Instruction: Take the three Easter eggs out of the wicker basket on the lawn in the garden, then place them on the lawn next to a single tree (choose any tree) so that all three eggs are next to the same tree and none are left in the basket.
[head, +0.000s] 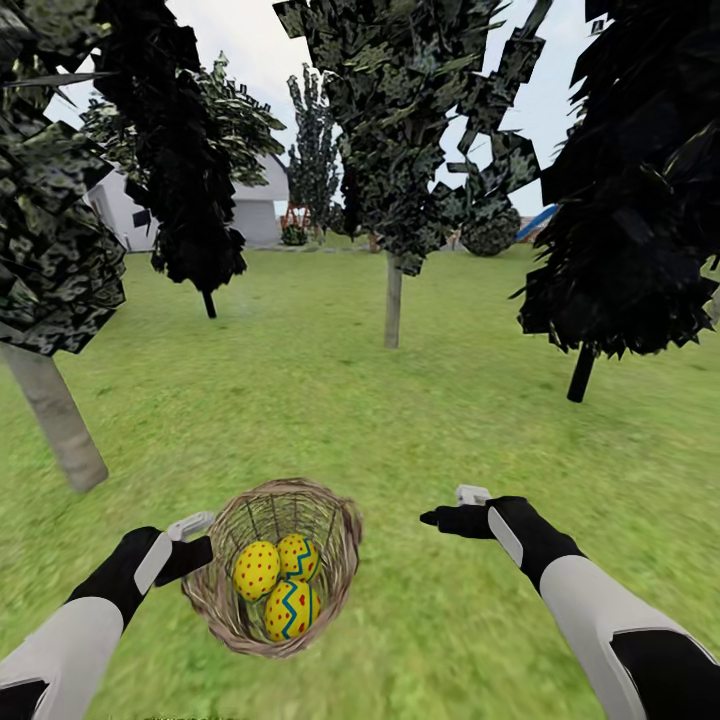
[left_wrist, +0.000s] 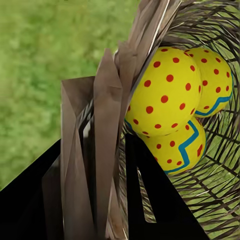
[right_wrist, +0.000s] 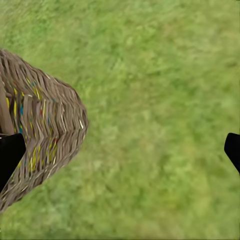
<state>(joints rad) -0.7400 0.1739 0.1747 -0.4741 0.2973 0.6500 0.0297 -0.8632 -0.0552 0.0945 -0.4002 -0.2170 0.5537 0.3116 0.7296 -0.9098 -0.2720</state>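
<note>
Wicker, brown, woven: the wicker basket (head: 340, 545) was held above the lawn (head: 400, 420) at 6 o'clock in the head view, tipped toward the robot
Contents: three Easter eggs (head: 279, 585) lay inside, touching one another; none out yet
Left gripper (head: 198, 540): at the basket's 9 o'clock rim; in the left wrist view its dark fingers (left_wrist: 150, 200) straddled the woven wall, one inside, one outside, apparently closed on the rim
Right gripper (head: 452, 508): hung at the basket's 3 o'clock, apart from it, jaws wide, holding nothing
Nearest tree (head: 55, 415): pale trunk at 9 o'clock, near the basket; a second trunk stood at 12 o'clock, well apart
Stage, judged: basket gripped, eggs not yet removed
Risk: the thin, flexible rim could slip from the grip, or a further tilt could roll the eggs out and scatter them away from one tree
Risk: the nearest egg lay just beside the inner finger and could be nudged
</note>
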